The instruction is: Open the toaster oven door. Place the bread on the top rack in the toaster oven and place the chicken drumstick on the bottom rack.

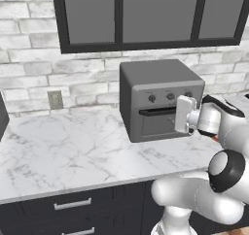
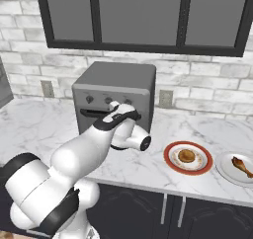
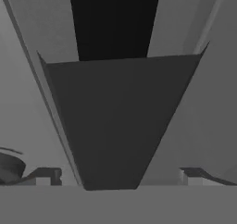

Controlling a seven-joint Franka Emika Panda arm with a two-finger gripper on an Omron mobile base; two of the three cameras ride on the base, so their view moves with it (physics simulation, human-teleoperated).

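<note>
the gripper is pressed up to the closed toaster oven door's black handle; whether it grips cannot be told. the bread on a red-rimmed plate and the chicken drumstick lie towards the desk's right front edge.

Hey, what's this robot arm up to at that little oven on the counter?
The white arm has brought its gripper right up to the toaster oven, at the black bar handle of the toaster oven door. The door looks shut. Off to the side, the bread waits on a red-rimmed plate and the chicken drumstick on a white plate.
</note>
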